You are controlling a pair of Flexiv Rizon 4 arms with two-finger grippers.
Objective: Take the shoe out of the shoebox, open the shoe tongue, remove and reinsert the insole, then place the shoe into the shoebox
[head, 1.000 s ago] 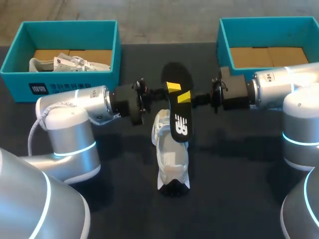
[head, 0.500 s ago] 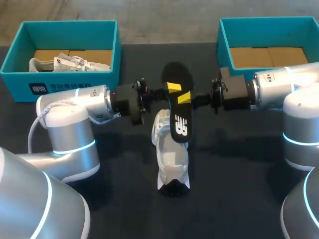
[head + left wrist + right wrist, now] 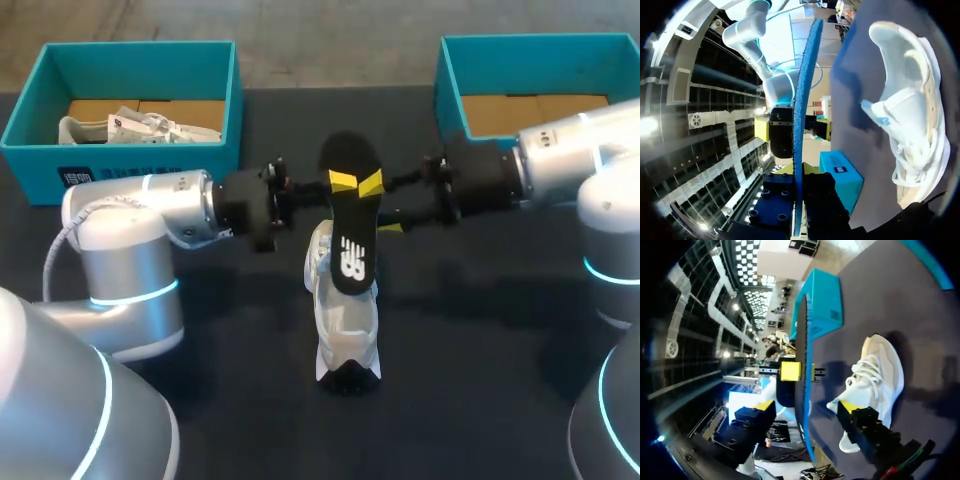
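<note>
A black insole [image 3: 350, 215] is held flat over the table's middle, well above a white shoe [image 3: 343, 320] that lies on the table. My left gripper [image 3: 300, 192] is shut on the insole's left edge. In the left wrist view the insole [image 3: 801, 100] is edge-on between that gripper's [image 3: 798, 172] yellow tips, and the shoe [image 3: 910, 115] lies beside it. My right gripper [image 3: 392, 205] is open at the insole's right side. Its fingers [image 3: 852, 412] stand wide apart on either side of the insole [image 3: 802, 380], clear of it, with the shoe [image 3: 875, 385] beyond.
A teal shoebox [image 3: 130, 60] at the back left holds another white shoe [image 3: 140, 125]. A second teal shoebox [image 3: 540, 55] at the back right shows only its cardboard floor. Dark table lies bare in front of the shoe.
My right gripper has opened and let go of the insole. The insole has swung slightly, still held by my left gripper.
</note>
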